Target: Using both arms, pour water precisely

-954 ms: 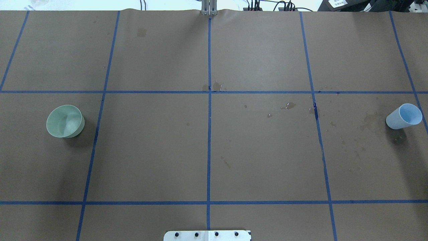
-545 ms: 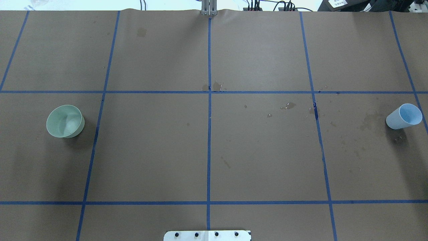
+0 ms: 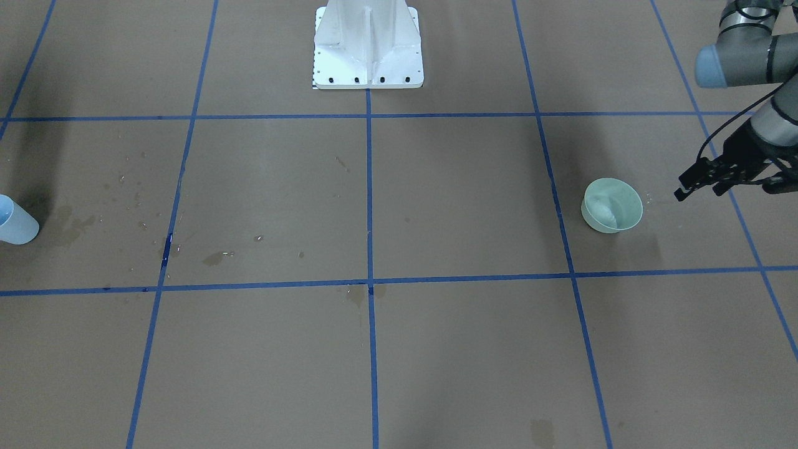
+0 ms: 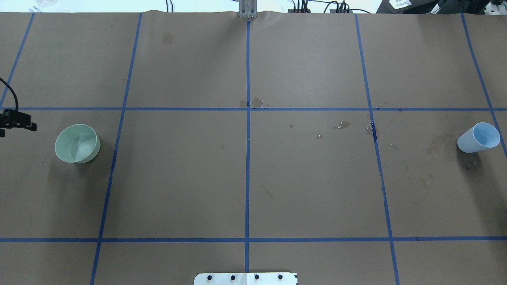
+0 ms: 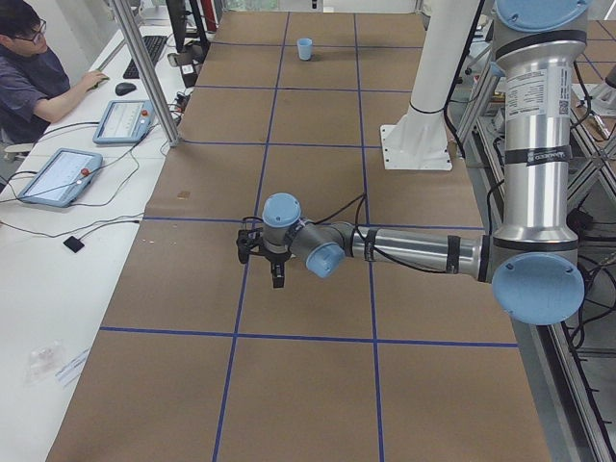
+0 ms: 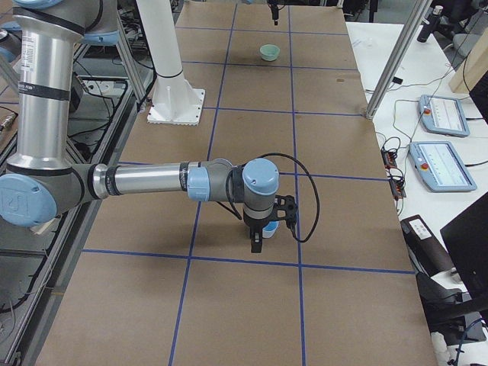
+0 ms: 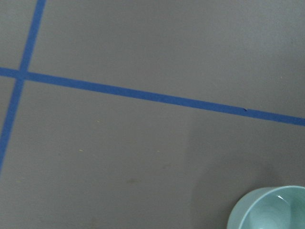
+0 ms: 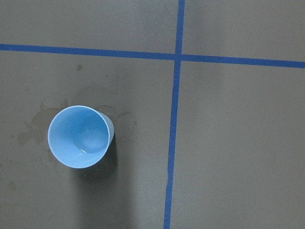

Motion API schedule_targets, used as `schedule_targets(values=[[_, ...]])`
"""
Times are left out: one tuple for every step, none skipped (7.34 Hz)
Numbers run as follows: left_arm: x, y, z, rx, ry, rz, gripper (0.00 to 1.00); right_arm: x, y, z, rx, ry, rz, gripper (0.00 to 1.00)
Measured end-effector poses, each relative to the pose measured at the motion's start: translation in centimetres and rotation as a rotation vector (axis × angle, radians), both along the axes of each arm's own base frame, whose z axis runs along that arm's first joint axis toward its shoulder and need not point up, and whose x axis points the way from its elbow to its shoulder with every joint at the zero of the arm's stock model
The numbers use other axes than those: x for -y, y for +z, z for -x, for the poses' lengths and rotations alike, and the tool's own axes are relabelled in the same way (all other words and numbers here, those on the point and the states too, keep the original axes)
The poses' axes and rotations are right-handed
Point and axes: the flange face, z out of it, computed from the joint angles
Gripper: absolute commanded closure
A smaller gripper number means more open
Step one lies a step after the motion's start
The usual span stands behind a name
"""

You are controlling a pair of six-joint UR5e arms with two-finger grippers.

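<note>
"Brown paper covers the table (image 4: 178,178), with blue tape lines (image 4: 247,178) across it. Where are the vessels?"

"Well apart. The green bowl (image 4: 77,143) stands upright towards the robot's left end. The blue cup (image 4: 478,137) stands upright at the right end, among dark stains (image 4: 437,142)."

"And the water (image 8: 82,151)?"

"Barely visible — a faint sheen low inside the blue cup, seen from the right wrist. How much there is, I cannot tell."

"The left gripper (image 3: 698,193)?"

"Near the green bowl on its outer side, not touching it. Its fingers are spread with nothing between them. The left arm (image 5: 414,250) reaches out low over the table, and its wrist camera catches only the bowl's rim in a corner."

"And the other?"

"The right gripper (image 6: 259,238) hangs above the blue cup at the end of the right arm (image 6: 145,181), pointing down — but only the side view shows it. Its fingers are parted."

"Anything else?"

"The white pedestal (image 3: 368,43) at the robot's edge, and a person (image 5: 38,72) seated at a side desk."
</note>
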Motion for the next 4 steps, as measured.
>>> schedule_targets(values=[[-0.4, -0.2, -2.3, 0.003, 0.016, 0.001, 0.00, 0.0, 0.1, 0.0, -0.001, 0.001, 0.003, 0.00], [-0.7, -0.6, -4.3, 0.000, 0.035, 0.000, 0.00, 0.0, 0.1, 0.0, 0.001, 0.001, 0.003, 0.00], [-0.7, -1.3, -6.0, -0.009, 0.047, 0.003, 0.06, 0.0, 0.1, 0.0, 0.002, 0.001, 0.004, 0.00], [-0.8, -1.8, -7.4, -0.016, 0.055, 0.011, 0.31, -0.1, 0.0, 0.0, 0.003, 0.002, 0.004, 0.00]])
